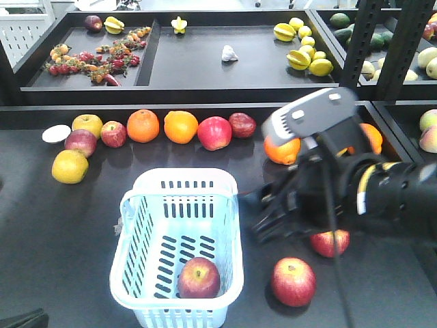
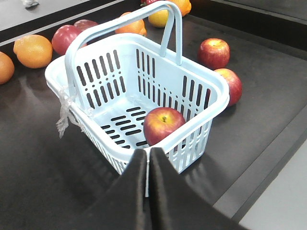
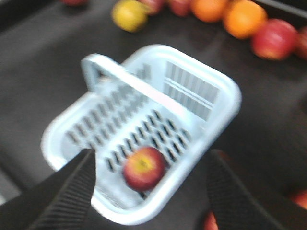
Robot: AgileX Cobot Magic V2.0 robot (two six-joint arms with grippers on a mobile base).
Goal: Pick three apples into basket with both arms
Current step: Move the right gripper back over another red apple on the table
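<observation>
One of three is done: an apple [image 1: 199, 277] lies on the floor of the basket [image 1: 183, 175], low and centre in the front view. Two are left on the dark table [image 1: 54, 260] right of the basket: a second apple [image 1: 293, 281] in the open, and a third apple [image 1: 330, 243] partly hidden under the right arm [image 1: 382, 188]. The right gripper [image 3: 152, 155] hangs just right of the basket, fingers wide apart and empty — the left gripper [image 2: 147, 154] has its fingers pressed together, holding nothing.

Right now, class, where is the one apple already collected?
Front view: the apple lies inside the basket, at its near end, left of two loose apples.
</observation>
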